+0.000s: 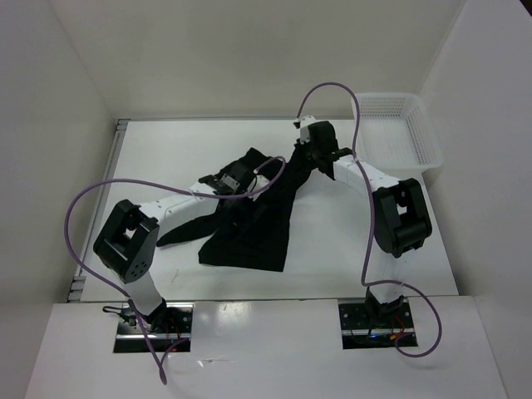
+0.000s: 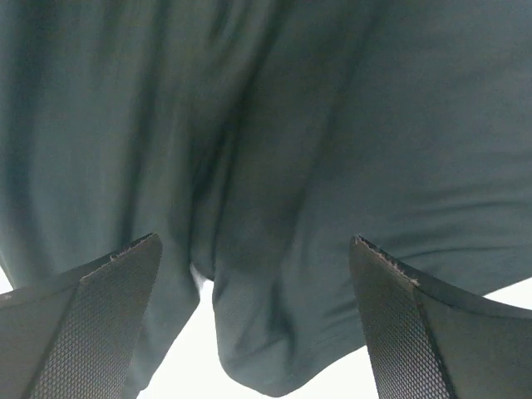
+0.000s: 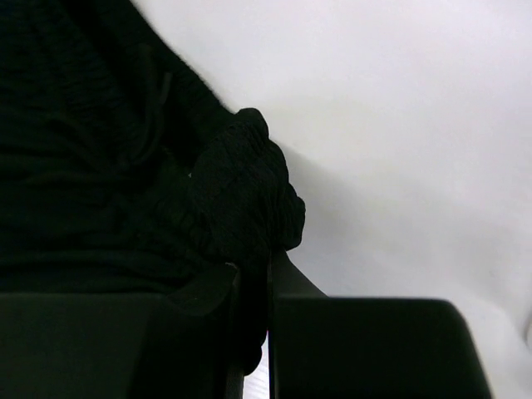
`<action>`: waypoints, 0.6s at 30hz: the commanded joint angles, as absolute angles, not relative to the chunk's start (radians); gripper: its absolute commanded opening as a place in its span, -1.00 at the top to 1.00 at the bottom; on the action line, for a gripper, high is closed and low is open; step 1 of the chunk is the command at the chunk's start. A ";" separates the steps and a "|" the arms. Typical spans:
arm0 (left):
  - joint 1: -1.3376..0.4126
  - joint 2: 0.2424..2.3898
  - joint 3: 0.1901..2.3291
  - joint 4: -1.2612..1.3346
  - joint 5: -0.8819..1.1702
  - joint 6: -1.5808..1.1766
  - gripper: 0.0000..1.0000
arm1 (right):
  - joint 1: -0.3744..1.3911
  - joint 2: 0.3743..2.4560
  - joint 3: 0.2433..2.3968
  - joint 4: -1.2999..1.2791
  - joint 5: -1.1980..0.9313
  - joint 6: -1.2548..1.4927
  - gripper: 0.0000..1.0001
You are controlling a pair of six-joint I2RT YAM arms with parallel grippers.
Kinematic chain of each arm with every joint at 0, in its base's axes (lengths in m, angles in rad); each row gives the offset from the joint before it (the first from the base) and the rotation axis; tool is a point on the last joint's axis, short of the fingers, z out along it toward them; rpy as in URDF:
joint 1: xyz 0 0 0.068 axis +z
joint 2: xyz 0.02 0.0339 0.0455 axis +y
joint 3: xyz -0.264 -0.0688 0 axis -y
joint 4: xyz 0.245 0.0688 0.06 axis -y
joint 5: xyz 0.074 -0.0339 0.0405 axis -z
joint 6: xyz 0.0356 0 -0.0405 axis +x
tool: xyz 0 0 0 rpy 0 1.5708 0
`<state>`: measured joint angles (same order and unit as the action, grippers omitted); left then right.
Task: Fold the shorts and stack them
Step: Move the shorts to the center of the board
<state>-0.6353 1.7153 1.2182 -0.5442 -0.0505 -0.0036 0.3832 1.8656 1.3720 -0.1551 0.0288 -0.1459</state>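
While our right gripper [image 3: 268, 273] pinches the plain black soft fabric shorts [image 1: 249, 231] at centre, our left gripper [image 2: 253, 248] gapes wide over them; the white plastic mesh basket [image 1: 427, 140] stands far right, apart.

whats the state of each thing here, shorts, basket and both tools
black soft fabric shorts: unfolded, crumpled, one end lifted
white plastic mesh basket: upright, nothing visible inside
left tool: open, over the shorts
right tool: shut on the shorts
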 commanded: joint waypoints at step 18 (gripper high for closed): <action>-0.387 1.788 1.121 -0.296 -0.270 0.000 1.00 | 0.368 1.677 1.264 -0.233 -0.063 -0.036 1.00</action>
